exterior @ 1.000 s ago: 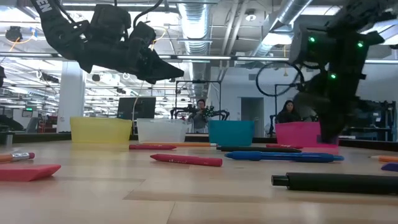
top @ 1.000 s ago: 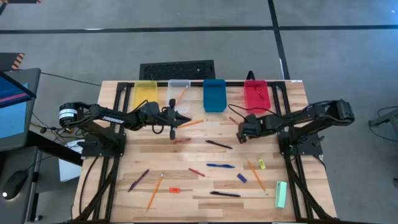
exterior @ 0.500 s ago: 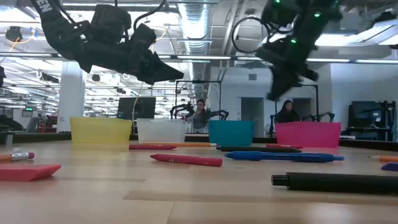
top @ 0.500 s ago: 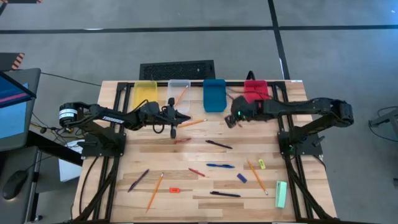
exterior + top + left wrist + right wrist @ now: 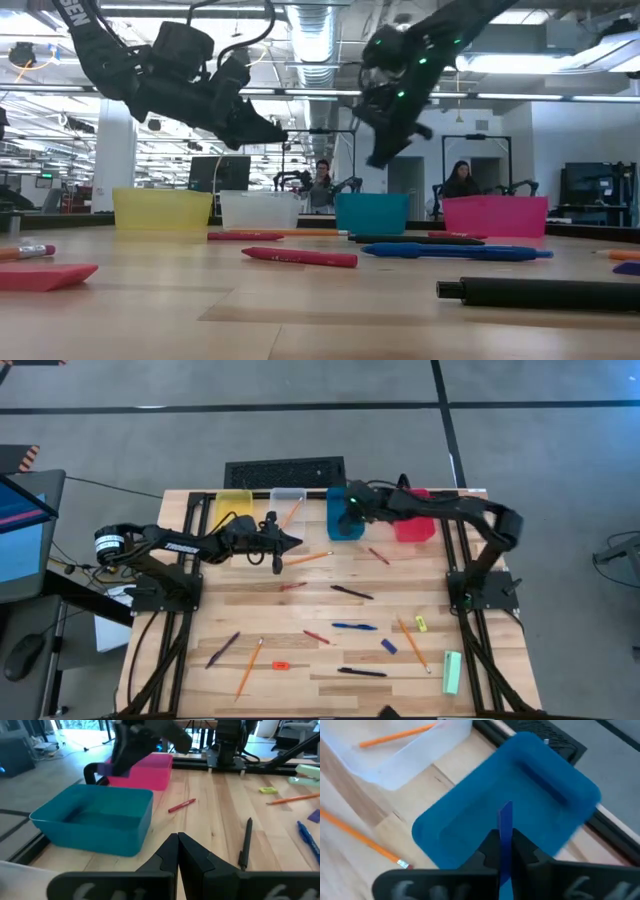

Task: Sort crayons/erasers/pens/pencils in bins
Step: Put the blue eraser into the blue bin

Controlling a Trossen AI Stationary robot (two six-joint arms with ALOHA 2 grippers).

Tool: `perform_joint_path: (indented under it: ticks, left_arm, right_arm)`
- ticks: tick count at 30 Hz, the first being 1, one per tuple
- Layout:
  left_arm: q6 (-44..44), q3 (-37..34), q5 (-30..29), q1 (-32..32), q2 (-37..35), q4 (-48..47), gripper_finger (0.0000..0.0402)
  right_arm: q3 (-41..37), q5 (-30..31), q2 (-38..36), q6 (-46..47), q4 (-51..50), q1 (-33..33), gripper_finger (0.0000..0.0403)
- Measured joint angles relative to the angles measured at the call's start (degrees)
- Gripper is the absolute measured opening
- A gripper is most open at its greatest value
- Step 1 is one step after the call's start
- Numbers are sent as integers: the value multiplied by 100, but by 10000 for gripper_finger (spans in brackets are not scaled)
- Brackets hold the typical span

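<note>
A blue eraser [image 5: 505, 827] is pinched by the right gripper [image 5: 503, 851] above the blue bin [image 5: 344, 513] (nothing between). The left gripper [image 5: 177, 851] is held shut and empty near the clear bin [image 5: 287, 506], a pencil [image 5: 308, 558] beside it.

We see even, bright overhead light from the ceiling strips in the room behind, which leaves only soft, short shadows on the pale wooden table [image 5: 330, 610]. In the low view the nearest things lie out of focus, and the right arm [image 5: 400, 70] shows smeared. In the right wrist view the blue bin [image 5: 520, 795] and its surroundings are streaked with motion blur, while in the left wrist view the other arm's gripper over the bins is blurred too.
</note>
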Motion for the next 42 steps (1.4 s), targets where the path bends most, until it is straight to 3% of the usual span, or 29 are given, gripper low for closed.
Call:
perform_joint_path:
  ticks: [13, 31, 42]
  left_arm:
    - [16, 0, -15, -4, 0, -124, 0]
    - [20, 0, -18, -4, 0, -142, 0]
    - [20, -2, -21, -4, 1, -143, 0]
  right_arm:
    - [1265, -510, 1619, -961, -409, -664, 19]
    - [1298, -755, 2150, -1788, -61, -1037, 21]
    - [1298, -755, 2150, -1839, -48, -1031, 60]
